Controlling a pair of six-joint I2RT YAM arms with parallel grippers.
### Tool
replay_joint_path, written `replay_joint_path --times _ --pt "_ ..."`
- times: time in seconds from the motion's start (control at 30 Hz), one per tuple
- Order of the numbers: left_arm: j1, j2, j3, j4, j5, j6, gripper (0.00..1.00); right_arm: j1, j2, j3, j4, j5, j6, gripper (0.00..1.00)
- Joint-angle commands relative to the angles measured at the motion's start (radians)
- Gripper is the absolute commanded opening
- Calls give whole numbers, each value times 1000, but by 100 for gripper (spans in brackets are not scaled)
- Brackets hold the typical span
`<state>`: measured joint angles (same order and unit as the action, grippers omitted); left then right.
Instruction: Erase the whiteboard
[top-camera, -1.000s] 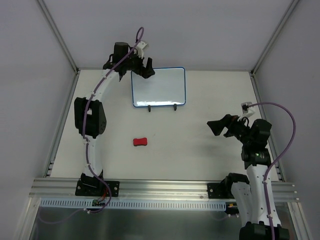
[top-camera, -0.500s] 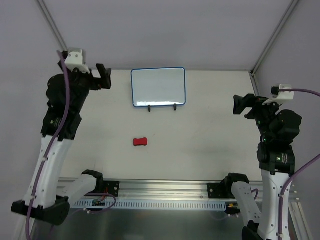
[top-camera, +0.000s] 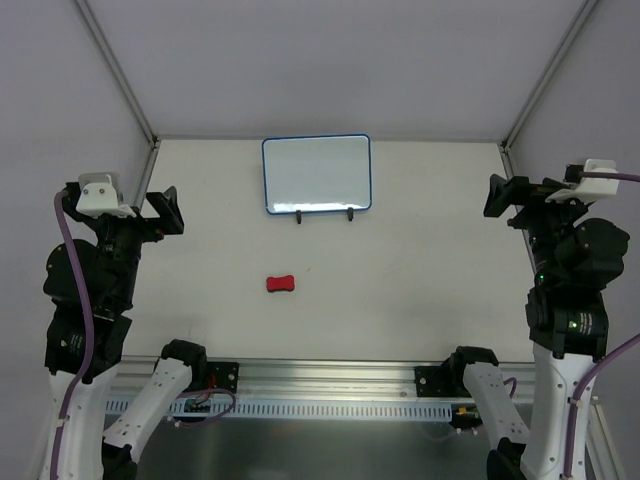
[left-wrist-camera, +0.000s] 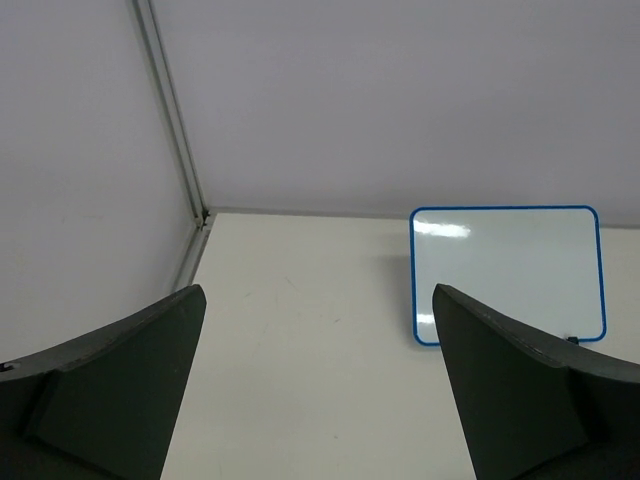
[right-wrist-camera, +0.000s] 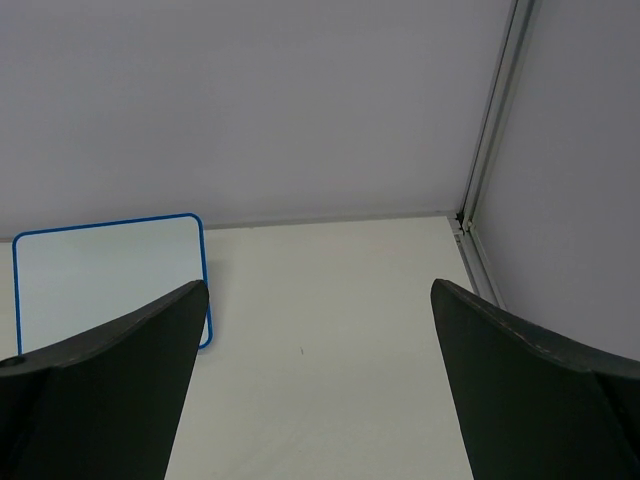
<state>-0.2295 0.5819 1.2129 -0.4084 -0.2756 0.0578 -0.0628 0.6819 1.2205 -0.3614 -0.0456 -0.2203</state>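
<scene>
At the far middle of the table (top-camera: 420, 280): whiteboard (top-camera: 316, 173), propped on a black wire stand (top-camera: 298, 215), face turned toward the arms, likely for an easy wiping reach. No drawn lines to make out on the white face in any view, only glare; too small to rule out faint ones.

Red eraser (top-camera: 281, 284) flat on the table, nearer the arms, well apart from the board, touched by nothing.

Left gripper (top-camera: 165, 212) held high beside the left edge, fingers (left-wrist-camera: 120, 390) spread wide, gripping nothing. Right gripper (top-camera: 505, 197) mirrored beside the right edge, likewise spread and bare. Both wrist cameras aimed across the table, the board at one side of each view. Reads as a parked, out-of-the-way pose, not a reach.

Judging by the clean-looking face and the loose eraser: either finished or not begun. Hard to say which.
</scene>
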Motion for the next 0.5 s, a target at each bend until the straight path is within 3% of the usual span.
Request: replay_joint_path --times 0.0,0.47 --pt "-2 9 11 -33 -28 -42 99 6 15 62 50 -22 -7 99" --pt "-2 41 40 -61 78 -119 99 6 5 85 55 -46 -10 99"
